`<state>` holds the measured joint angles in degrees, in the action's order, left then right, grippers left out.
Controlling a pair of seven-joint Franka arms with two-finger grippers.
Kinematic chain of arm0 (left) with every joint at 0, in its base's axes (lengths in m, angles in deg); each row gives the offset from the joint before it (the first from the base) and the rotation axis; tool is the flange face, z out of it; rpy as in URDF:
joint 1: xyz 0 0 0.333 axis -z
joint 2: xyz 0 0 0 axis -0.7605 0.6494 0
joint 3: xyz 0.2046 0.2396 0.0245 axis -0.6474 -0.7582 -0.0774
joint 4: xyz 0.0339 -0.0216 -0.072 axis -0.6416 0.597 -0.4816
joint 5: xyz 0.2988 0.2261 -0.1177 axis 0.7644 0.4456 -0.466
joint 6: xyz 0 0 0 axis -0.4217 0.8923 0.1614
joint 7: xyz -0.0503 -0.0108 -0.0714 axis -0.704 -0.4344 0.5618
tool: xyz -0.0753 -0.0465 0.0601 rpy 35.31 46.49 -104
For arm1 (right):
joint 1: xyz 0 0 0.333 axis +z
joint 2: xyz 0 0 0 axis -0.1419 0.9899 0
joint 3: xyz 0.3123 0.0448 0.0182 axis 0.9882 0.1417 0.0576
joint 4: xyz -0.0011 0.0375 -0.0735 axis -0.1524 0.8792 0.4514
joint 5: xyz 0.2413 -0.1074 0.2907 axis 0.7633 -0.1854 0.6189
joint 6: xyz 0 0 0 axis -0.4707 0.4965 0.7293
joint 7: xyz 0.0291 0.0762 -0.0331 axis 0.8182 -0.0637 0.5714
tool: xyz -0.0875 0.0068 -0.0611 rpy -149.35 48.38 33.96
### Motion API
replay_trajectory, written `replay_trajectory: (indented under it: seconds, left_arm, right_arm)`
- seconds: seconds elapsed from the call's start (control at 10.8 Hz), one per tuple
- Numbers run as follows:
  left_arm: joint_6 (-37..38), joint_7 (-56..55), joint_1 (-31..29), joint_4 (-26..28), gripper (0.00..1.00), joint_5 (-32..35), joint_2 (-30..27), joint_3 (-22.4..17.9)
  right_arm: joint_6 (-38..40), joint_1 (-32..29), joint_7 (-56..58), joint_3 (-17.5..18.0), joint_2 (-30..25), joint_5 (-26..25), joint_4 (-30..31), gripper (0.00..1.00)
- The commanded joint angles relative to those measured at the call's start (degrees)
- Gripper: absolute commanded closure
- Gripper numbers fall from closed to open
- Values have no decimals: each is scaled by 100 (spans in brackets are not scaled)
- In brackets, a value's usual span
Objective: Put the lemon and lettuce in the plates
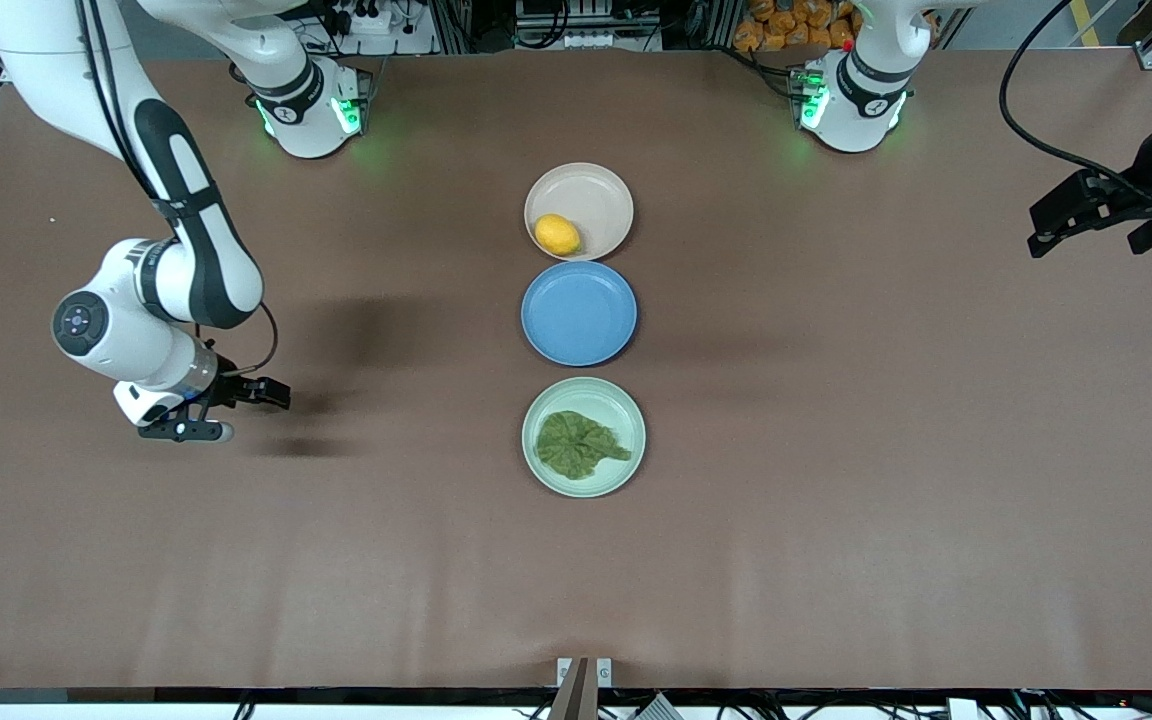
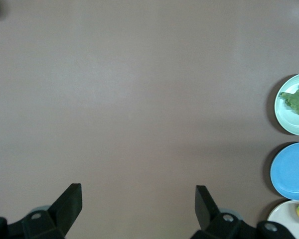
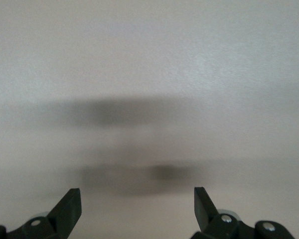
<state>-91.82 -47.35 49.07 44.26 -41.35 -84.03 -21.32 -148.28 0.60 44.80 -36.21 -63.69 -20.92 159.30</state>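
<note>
While both arms have jaws spread wide and empty, the oval yellow lemon (image 1: 557,235) sits in the matte beige plate (image 1: 601,195), farther from the front camera than the blue plate (image 1: 578,312). Nearer than the blue plate, the crinkled lettuce (image 1: 580,444) lies flat in the mint plate (image 1: 583,388). Right gripper (image 1: 236,410) hangs over bare brown tabletop (image 1: 836,500) toward the right arm's end, left gripper (image 1: 1061,225) over the left arm's end.

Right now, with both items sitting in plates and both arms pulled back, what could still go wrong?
1. The lemon lies close to the beige plate's rim, on the side next to the blue plate; a bump might roll it out.
2. The right gripper hangs open low over the table toward its own end; a careless sweep could scrape the surface.
3. The lettuce looks settled in the green plate; the left gripper, open, waits well away.
</note>
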Motion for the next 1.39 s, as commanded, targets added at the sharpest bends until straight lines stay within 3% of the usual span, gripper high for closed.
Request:
replay_trajectory:
  seconds: [0.0,0.28,0.46,0.74,1.11,1.3]
  left_arm:
    - [40,416,35,91,0,172,-127,-70]
    - [31,557,9,82,0,120,-118,-132]
    - [40,707,-9,73,0,102,-118,-132]
    - [40,707,-9,73,0,102,-118,-123]
    - [48,707,-9,64,0,76,-127,-123]
    - [48,707,-9,64,0,84,-127,-115]
  right_arm:
    - [724,-532,13,370,-759,-472,70,0]
    - [1585,-795,65,501,-1647,-702,53,0]
    - [1780,-1069,22,949,-2096,-946,-35,0]
    - [3359,-999,-206,995,-2169,-1071,-1165,0]
    - [3573,-920,-216,995,-2353,-1071,-1440,0]
    - [4055,-929,-216,995,-2345,-1071,-1983,0]
